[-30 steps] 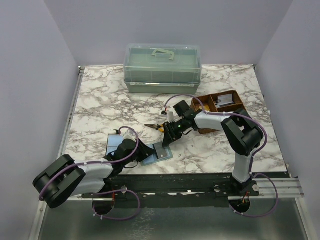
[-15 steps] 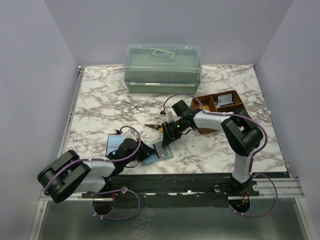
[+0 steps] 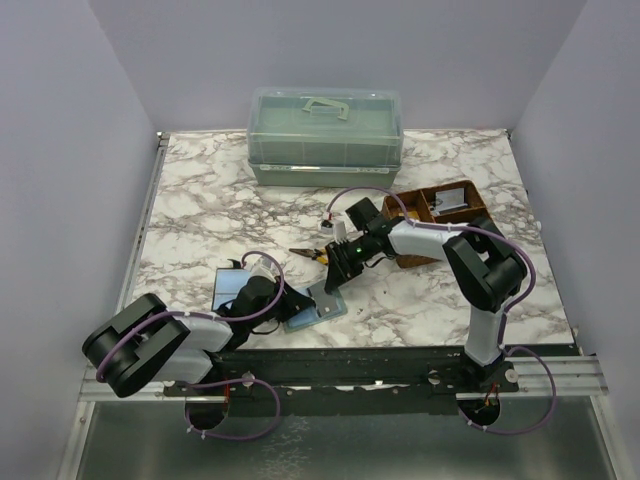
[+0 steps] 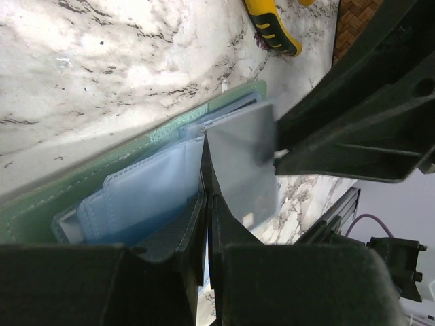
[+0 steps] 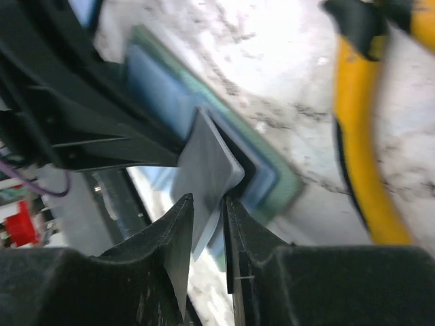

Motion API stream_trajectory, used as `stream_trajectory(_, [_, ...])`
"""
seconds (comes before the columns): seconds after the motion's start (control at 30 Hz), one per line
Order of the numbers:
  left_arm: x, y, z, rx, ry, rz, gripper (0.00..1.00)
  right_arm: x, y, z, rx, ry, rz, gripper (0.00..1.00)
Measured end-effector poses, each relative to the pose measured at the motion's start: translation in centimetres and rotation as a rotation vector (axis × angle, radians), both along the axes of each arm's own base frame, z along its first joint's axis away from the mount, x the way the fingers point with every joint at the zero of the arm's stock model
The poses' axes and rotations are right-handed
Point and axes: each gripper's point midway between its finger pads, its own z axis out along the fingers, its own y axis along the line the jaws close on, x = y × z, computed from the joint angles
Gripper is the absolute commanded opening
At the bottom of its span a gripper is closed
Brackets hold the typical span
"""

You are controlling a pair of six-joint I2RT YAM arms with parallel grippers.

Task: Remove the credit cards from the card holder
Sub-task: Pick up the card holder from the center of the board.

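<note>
Your left jaws are nearly closed and your right jaws part open, and neither grip is certain. Your right gripper (image 5: 207, 204) has its fingers part open around a grey card (image 5: 204, 163), not yet clamped, one finger to each side near its lower corner. The card stands tilted up out of the card holder (image 4: 146, 180), its far end still at the pocket mouth. Your left gripper (image 4: 206, 197) has its jaws drawn almost together, with only a thin slit between them. Its tips rest on the holder where the blue pocket meets the grey card. Whether they nip any of the holder you cannot tell from these views.

You have one card holder, lying open and flat on the marble table (image 3: 200, 200) near its front edge, between the two arms. Its green cover shows around the pale blue pockets. One card is clearly out far enough to count. The pockets beside it look bluish and layered, and how many more cards sit in them cannot be told.

One pair of pliers (image 5: 363, 136) with yellow handles lies just behind the holder, apart from it. One brown woven tray (image 3: 476, 205) sits to the right behind your right arm, with something flat and grey in one compartment. One pale green lidded box (image 3: 325, 135) stands at the back of the table, well apart from the rest.
</note>
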Motion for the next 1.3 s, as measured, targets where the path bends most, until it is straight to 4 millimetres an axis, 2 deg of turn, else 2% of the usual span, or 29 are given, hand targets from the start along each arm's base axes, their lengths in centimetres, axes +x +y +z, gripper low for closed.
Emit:
stream_trajectory(0.13, [0.0,-0.1,0.0,-0.002,0.000,-0.001,0.11,-1.6,0.8,1.6,0.093,0.076,0.057,0.39])
stream_trajectory(0.27, [0.0,-0.1,0.0,-0.003,0.000,-0.002,0.11,-2.8,1.3,1.9,0.118,0.105,0.089,0.37])
stream_trajectory(0.37, [0.0,-0.1,0.0,-0.003,0.000,-0.003,0.11,-2.9,1.3,1.7,0.113,0.109,0.089,0.29])
stream_trajectory(0.5, [-0.1,0.0,0.0,-0.005,0.001,-0.002,0.12,-2.6,1.2,1.2,0.090,0.102,0.074,0.03])
stream_trajectory(0.6, [-0.2,0.1,0.0,-0.010,0.001,0.000,0.19,-2.1,0.9,0.6,0.052,0.085,0.046,0.00])
stream_trajectory(0.77, [-1.0,0.5,1.0,-0.049,-0.018,-0.006,0.44,-1.9,0.7,0.3,0.037,0.080,0.035,0.00])
stream_trajectory(0.87, [-1.3,0.6,3.3,-0.121,-0.067,-0.003,0.57,-1.7,0.6,0.6,0.049,0.090,0.030,0.00])
stream_trajectory(0.9, [-1.1,0.4,4.4,-0.152,-0.092,-0.002,0.61,-1.7,0.6,0.7,0.059,0.097,0.030,0.00])
stream_trajectory(0.93, [-1.0,0.3,6.4,-0.206,-0.140,-0.001,0.65,-1.7,0.6,1.0,0.073,0.105,0.031,0.00])
stream_trajectory(1.0, [-1.0,0.3,9.2,-0.280,-0.206,0.000,0.67,-1.7,0.4,1.5,0.103,0.125,0.029,0.00])
stream_trajectory(1.1, [-1.3,0.5,12.0,-0.354,-0.272,0.000,0.67,-1.9,0.3,2.8,0.161,0.152,0.038,0.00])
stream_trajectory(1.17, [-1.4,0.6,12.8,-0.377,-0.290,-0.001,0.67,-2.0,0.3,3.6,0.199,0.164,0.048,0.00])
stream_trajectory(1.3, [-1.5,0.6,12.4,-0.368,-0.274,-0.005,0.69,-1.7,0.3,5.7,0.280,0.175,0.062,0.00])
